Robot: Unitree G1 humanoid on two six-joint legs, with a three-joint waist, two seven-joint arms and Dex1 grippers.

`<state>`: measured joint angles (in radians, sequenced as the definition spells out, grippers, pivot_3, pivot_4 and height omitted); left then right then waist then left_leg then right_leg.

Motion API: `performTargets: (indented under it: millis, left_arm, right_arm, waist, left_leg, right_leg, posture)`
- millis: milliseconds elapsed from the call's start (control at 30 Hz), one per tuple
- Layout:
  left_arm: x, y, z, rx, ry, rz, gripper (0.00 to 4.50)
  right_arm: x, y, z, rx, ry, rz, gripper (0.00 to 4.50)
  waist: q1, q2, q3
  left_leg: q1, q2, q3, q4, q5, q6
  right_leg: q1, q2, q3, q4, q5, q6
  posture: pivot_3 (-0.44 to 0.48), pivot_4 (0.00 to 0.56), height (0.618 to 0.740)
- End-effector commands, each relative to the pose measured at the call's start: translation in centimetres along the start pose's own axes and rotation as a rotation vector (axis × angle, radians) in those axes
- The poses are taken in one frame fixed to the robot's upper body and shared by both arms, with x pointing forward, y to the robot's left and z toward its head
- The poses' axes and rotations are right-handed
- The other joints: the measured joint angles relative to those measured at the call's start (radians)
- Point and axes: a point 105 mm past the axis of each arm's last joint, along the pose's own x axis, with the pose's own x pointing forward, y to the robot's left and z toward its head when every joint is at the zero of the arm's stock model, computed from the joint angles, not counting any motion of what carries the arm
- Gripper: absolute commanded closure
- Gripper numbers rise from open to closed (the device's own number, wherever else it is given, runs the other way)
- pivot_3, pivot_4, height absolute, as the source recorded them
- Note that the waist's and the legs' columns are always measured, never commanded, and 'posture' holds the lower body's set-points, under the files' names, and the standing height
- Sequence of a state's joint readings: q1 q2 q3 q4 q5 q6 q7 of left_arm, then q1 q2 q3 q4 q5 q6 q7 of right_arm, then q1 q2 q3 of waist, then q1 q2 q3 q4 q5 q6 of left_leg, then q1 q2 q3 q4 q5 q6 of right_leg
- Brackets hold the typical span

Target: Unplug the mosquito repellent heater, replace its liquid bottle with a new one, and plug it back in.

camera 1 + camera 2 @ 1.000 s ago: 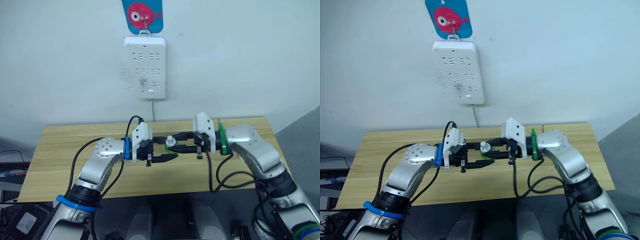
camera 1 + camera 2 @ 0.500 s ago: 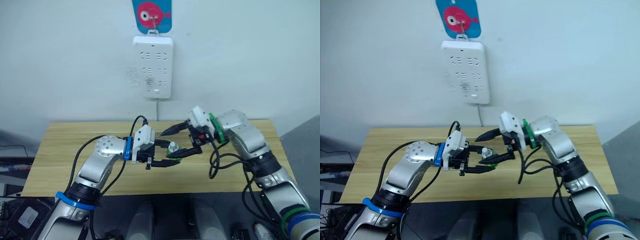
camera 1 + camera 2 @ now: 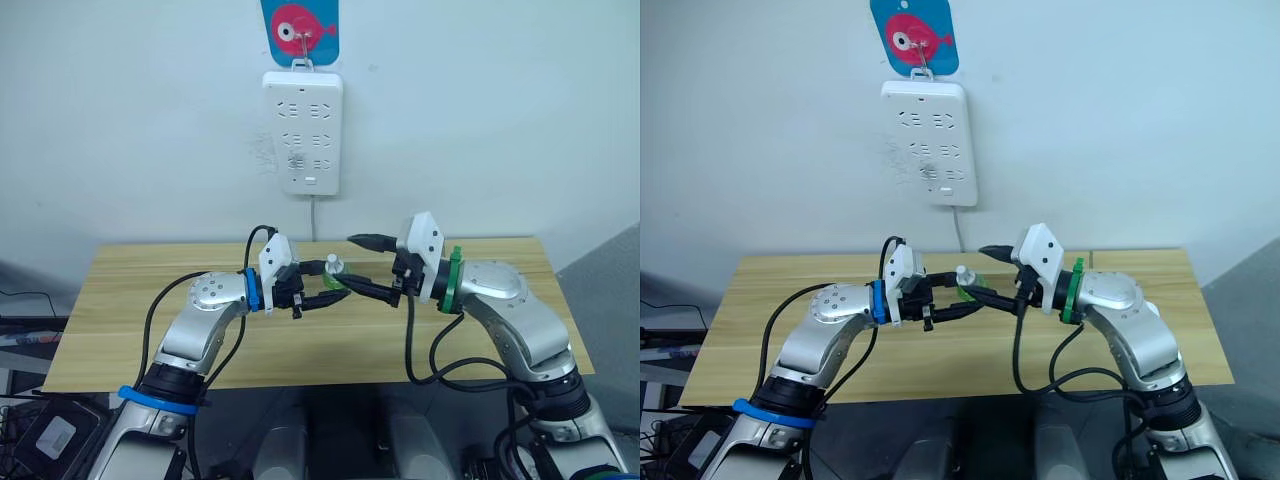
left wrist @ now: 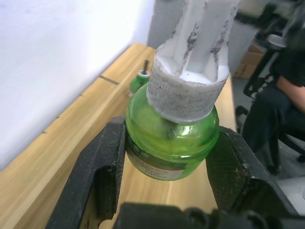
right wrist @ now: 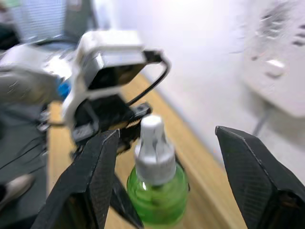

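My left gripper [image 3: 326,287] is shut on the new one [image 4: 171,143], a round green bottle with a white cap [image 3: 334,265], held upright above the table. The right gripper [image 3: 358,265] is open just to the bottle's right, one finger above and one below cap height, touching nothing. In the right wrist view the cap [image 5: 153,145] stands between its two spread fingers [image 5: 93,181]. Its liquid bottle [image 4: 141,79], green with a bare dark wick, stands on the table beyond the held bottle. The mosquito repellent heater is out of view.
A white power strip [image 3: 303,130] hangs on the wall under a blue fish tag [image 3: 300,25], its cord running down behind the wooden table [image 3: 130,300]. A seated person in dark clothes [image 4: 286,90] is off past the table's end.
The right gripper, close against the bottle a second ago, opened wide and tilted up, then came back level and open beside the cap. The left gripper kept hold and moved slightly at the same height. The camera shifted.
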<state>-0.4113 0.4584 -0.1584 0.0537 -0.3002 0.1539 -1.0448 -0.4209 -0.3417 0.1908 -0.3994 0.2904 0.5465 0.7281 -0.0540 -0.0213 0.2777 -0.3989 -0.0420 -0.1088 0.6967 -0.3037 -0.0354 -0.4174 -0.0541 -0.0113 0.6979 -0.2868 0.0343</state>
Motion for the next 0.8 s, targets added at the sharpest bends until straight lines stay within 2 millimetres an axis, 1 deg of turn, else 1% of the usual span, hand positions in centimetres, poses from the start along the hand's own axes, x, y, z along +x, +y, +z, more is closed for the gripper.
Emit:
performTargets:
  millis: [33, 233, 367, 433, 533, 600, 667, 700, 800]
  left_arm:
    - [0.4, 0.4, 1.3, 0.017, -0.036, 0.009, 2.29]
    - [0.5, 0.2, 1.5, 0.019, -0.04, -0.009, 2.29]
    - [0.6, 0.2, 1.6, 0.005, -0.047, -0.004, 2.29]
    - [0.6, 0.0, 1.5, 0.004, -0.047, -0.005, 2.29]
    - [0.6, -0.2, 1.5, 0.008, -0.045, -0.012, 2.29]
    - [0.6, -0.3, 1.4, 0.011, -0.042, -0.018, 2.29]
    - [0.5, -0.4, 1.3, 0.007, -0.042, -0.018, 2.29]
    - [0.5, -0.5, 1.3, 0.005, -0.042, -0.019, 2.29]
    - [0.4, -1.1, 1.2, 0.0, -0.041, -0.04, 2.29]
  right_arm:
    - [0.3, 0.3, 0.3, -0.015, -0.006, -0.035, 1.15]
    - [0.7, 0.5, -0.7, 0.029, 0.014, -0.046, 1.15]
    - [1.0, 0.2, -0.6, 0.05, -0.002, -0.063, 1.15]
    - [1.0, 0.4, -0.7, 0.043, 0.003, -0.051, 1.15]
    - [0.9, 0.5, -0.8, 0.041, 0.003, -0.037, 1.74]
    - [0.9, 0.7, -0.8, 0.045, 0.001, -0.02, 2.42]
    - [0.8, 1.0, -0.8, 0.045, 0.001, 0.003, 3.21]
    - [0.7, 1.2, -0.7, 0.046, -0.005, 0.013, 3.43]
    - [0.7, 1.9, -0.2, 0.039, -0.025, 0.067, 3.43]
  waist:
    - [0.0, 0.0, 0.0]
    - [-0.005, 0.0, 0.0]
    - [-0.005, 0.0, 0.0]
    - [-0.005, 0.0, 0.0]
    - [-0.004, 0.0, 0.0]
    - [-0.005, 0.0, 0.0]
    - [-0.005, 0.0, 0.0]
    - [-0.004, 0.0, 0.0]
    - [-0.004, 0.0, 0.0]
  left_leg:
    - [0.0, 0.0, 0.0, 0.0, 0.0, 0.0]
    - [0.0, 0.0, 0.001, -0.001, 0.0, 0.0]
    - [0.0, 0.0, 0.001, -0.001, 0.0, 0.0]
    - [0.0, 0.0, 0.001, -0.001, 0.0, 0.0]
    - [0.0, 0.0, 0.001, -0.001, 0.0, 0.0]
    - [0.0, 0.0, 0.001, -0.001, 0.0, 0.0]
    - [0.0, 0.0, 0.001, -0.001, 0.0, 0.0]
    - [0.0, 0.0, 0.001, -0.001, 0.0, 0.0]
    - [0.0, 0.0, 0.001, -0.001, 0.0, 0.0]
  right_leg:
    - [0.0, 0.0, 0.0, 0.0, 0.0, 0.0]
    - [-0.001, 0.0, 0.0, 0.0, 0.0, 0.0]
    - [-0.001, 0.0, 0.0, 0.001, 0.0, 0.0]
    - [-0.001, 0.0, 0.0, 0.001, 0.0, 0.0]
    - [-0.001, 0.0, 0.0, 0.001, 0.0, 0.0]
    - [-0.001, 0.0, 0.0, 0.001, 0.0, 0.0]
    - [-0.001, 0.0, 0.0, 0.001, 0.0, 0.0]
    - [-0.001, 0.0, 0.0, 0.001, 0.0, 0.0]
    - [-0.001, 0.0, 0.0, 0.001, 0.0, 0.0]
  posture:
    - [-0.097, 0.227, 0.74]
    - [-0.095, 0.228, 0.74]
    - [-0.091, 0.23, 0.74]
    - [-0.09, 0.23, 0.74]
    - [-0.087, 0.232, 0.74]
    - [-0.084, 0.232, 0.74]
    - [-0.082, 0.232, 0.74]
    - [-0.08, 0.232, 0.74]
    - [-0.076, 0.232, 0.74]
